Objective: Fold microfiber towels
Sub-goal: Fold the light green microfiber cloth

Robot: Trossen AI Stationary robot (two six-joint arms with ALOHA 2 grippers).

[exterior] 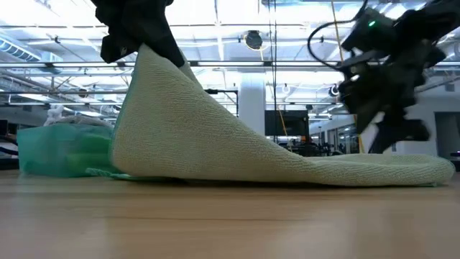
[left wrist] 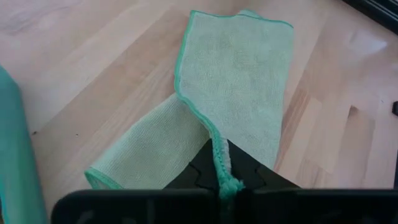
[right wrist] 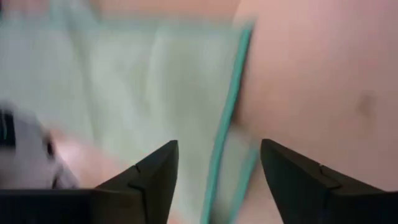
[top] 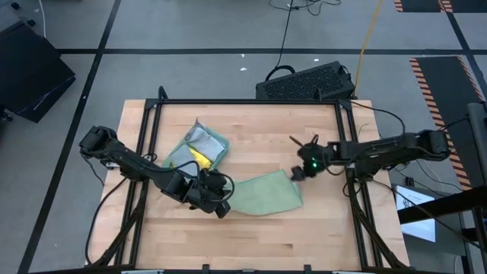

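A pale sage green towel (top: pixel 262 195) lies on the wooden table right of centre. Its left end is raised (exterior: pixel 165 93), and the rest slopes down to the table toward the right (exterior: pixel 388 169). My left gripper (top: pixel 219 204) is shut on that raised end. My right gripper (top: pixel 296 174) stands open over the towel's right far corner, with the teal hem (right wrist: pixel 225 130) running between its fingers. A pile of other microfiber towels (top: pixel 199 151), grey and yellow, rests in a teal bin on the table behind the left gripper. My left gripper pinches the towel's teal-hemmed edge (left wrist: pixel 219 163) between its two shut fingers, where the cloth bunches into a narrow ridge. The fingers slant down from the table's left. That end is lifted clear and the cloth hangs slack below, its far part flat on the table. My right gripper: whether its fingers touch the towel I cannot tell.
Black frame rails (top: pixel 149 137) run along the table's left, right and far sides. A dark keyboard-like case (top: pixel 304 82) sits beyond the far edge. Bare wood (top: pixel 251 243) stretches along the near side.
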